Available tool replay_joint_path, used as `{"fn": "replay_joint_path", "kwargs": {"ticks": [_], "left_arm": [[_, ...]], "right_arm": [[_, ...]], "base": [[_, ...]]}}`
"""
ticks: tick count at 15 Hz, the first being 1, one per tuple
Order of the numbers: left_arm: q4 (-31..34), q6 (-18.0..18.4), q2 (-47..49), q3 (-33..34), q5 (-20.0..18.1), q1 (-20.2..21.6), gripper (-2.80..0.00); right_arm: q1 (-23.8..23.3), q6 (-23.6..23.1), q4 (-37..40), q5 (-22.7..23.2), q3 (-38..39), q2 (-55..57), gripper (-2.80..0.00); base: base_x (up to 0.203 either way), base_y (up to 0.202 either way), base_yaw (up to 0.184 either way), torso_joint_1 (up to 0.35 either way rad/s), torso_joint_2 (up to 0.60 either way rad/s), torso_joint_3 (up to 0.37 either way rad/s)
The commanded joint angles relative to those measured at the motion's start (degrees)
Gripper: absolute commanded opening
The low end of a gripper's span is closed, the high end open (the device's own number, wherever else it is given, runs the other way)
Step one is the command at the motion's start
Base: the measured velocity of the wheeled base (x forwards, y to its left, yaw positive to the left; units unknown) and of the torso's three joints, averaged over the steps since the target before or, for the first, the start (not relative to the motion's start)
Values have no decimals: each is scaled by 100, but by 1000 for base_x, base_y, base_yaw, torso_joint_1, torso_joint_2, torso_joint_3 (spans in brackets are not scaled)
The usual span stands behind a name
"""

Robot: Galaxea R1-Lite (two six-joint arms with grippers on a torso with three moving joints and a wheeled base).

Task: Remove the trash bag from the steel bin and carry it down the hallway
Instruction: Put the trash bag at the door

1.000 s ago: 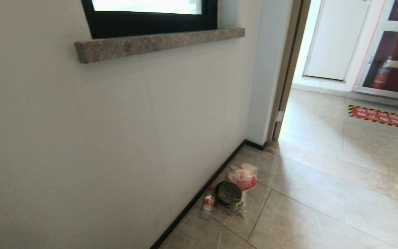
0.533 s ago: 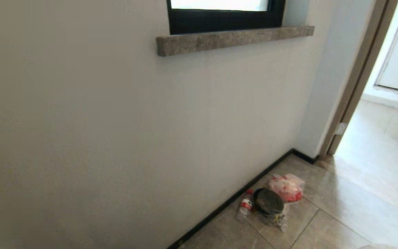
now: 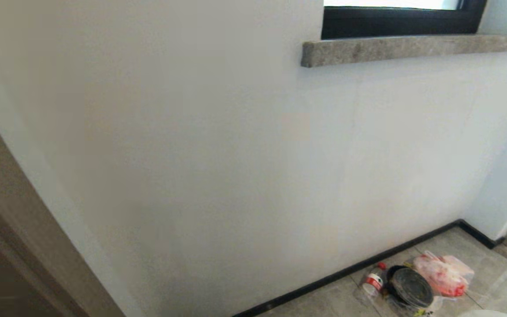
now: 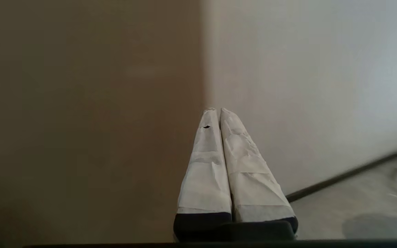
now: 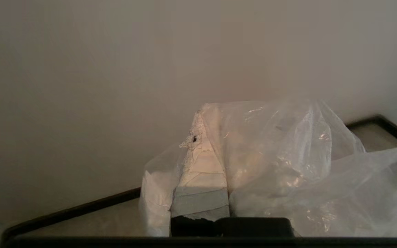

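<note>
Film of the trash bag (image 5: 288, 165) drapes over the right gripper (image 5: 212, 137), whose jaws are clenched on it. Left gripper (image 4: 218, 111) is pressed closed, empty. Black bowl (image 3: 409, 288) sits by the baseboard (image 3: 346, 273)

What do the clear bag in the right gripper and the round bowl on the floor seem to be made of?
The clear trash bag: thin plastic film, probably; it is see-through, wrinkled and glinting.
The round black bowl: plastic, apparently; its finish is hard to judge here.

Left gripper (image 4: 218, 110): paper-wrapped fingers pressed together, tips touching, nothing between them, lower centre of its wrist view. Right gripper (image 5: 202, 113): fingers clamped on the trash bag (image 5: 288, 165); film drapes over one finger.
</note>
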Motion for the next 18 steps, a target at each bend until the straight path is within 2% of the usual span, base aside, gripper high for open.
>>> {"fn": "replay_joint_path", "kwargs": {"ticks": [1,10,18], "left_arm": [[-7,0,2,17,1,2,-280],[-9,0,2,9,1,2,-280],[0,0,2,17,1,2,-280]], "right_arm": [[0,11,-2,0,9,-1,-280],[0,12,6,9,9,-1,-280],[0,12,6,8,9,-1,-280]], "base": [[2,-13,171,-1,2,3],[-1,-8,162,1,5,3],[-1,0,8,0,0,0]]}}
